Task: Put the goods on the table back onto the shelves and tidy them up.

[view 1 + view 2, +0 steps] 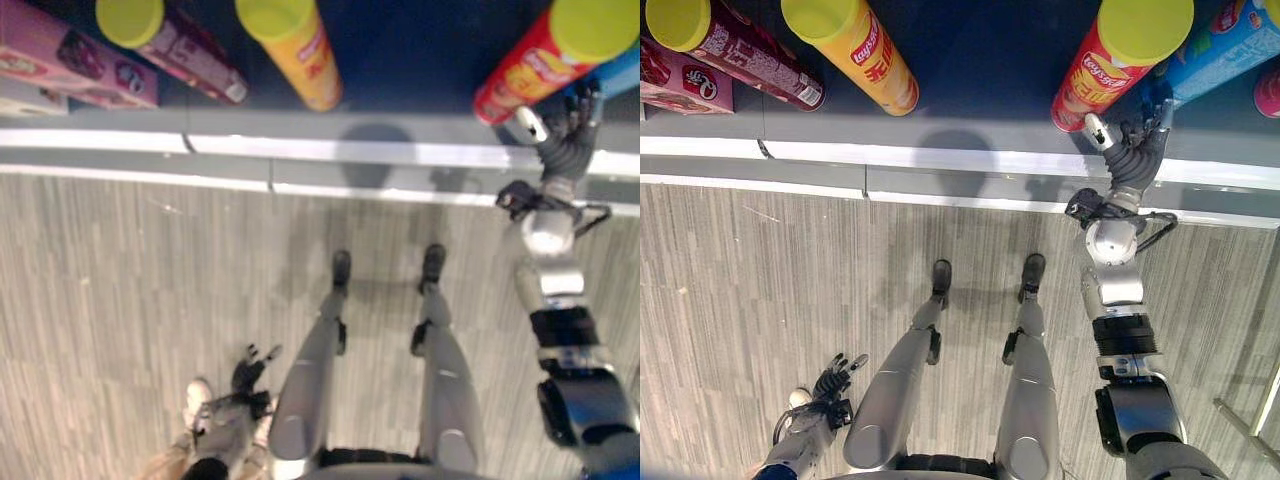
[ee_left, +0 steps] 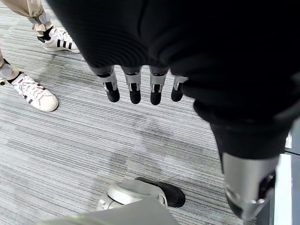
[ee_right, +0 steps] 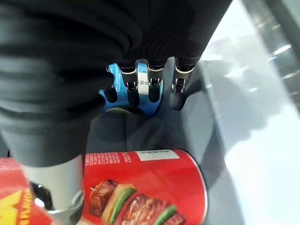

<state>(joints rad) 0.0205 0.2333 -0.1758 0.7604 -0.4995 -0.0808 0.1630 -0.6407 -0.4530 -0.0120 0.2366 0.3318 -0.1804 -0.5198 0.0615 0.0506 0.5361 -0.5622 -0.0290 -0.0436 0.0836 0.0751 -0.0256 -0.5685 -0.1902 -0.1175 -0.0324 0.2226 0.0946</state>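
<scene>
Tall snack cans stand on the dark shelf (image 1: pixel 980 60): a red can (image 1: pixel 1110 60) with a yellow lid, a blue can (image 1: pixel 1225 50) to its right, an orange can (image 1: pixel 860 55) and a maroon can (image 1: pixel 730 50) further left. My right hand (image 1: pixel 1132 150) reaches onto the shelf between the red and blue cans. Its straight fingers (image 3: pixel 180 79) touch the foot of the blue can (image 3: pixel 154 105), and the thumb lies beside the red can (image 3: pixel 150 187). It is open and grips nothing. My left hand (image 2: pixel 136 86) hangs low over the floor, open and empty.
A pink box (image 1: pixel 680 80) lies at the shelf's left end. The pale shelf edge (image 1: pixel 940 160) runs across in front of the cans. A person's white shoes (image 2: pixel 35 91) stand on the grey striped floor close to my left hand. A metal rail (image 1: pixel 1250 425) shows at lower right.
</scene>
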